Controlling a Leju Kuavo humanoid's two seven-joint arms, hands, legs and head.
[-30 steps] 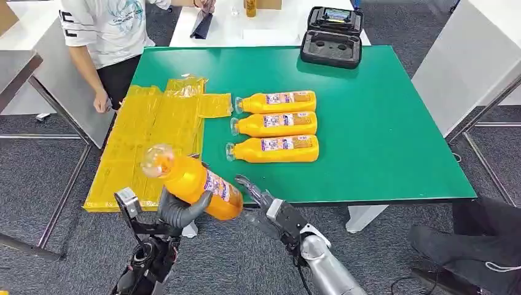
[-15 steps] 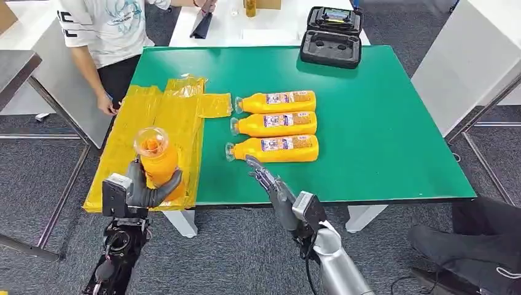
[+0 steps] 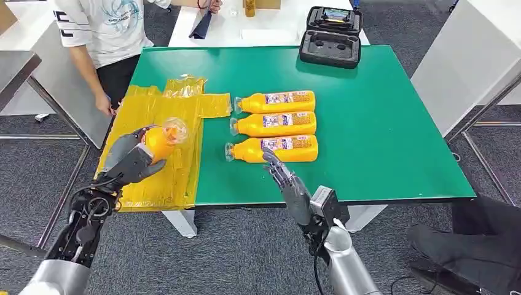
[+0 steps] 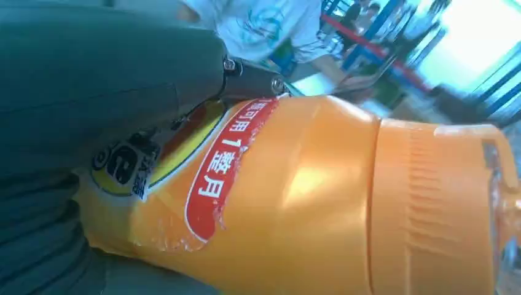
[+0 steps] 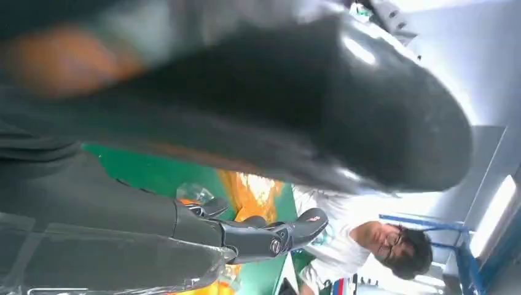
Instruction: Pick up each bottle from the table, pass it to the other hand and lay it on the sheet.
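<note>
My left hand grips an orange bottle over the yellow sheet at the table's left side, its clear cap pointing right. Up close in the left wrist view, the bottle shows its red label, with my left hand wrapped around it. Three more orange bottles lie side by side on the green table: the far one, the middle one and the near one. My right hand is open, fingers stretched out high above the table. Its fingers hold nothing.
A person in a white shirt stands at the table's far left corner, one hand hanging close to the sheet. A black moulded case sits at the table's far edge. A white table stands to the right.
My left hand has carried the bottle across the yellow sheet and tipped it from upright toward lying. My right hand has moved up and a little to the right.
</note>
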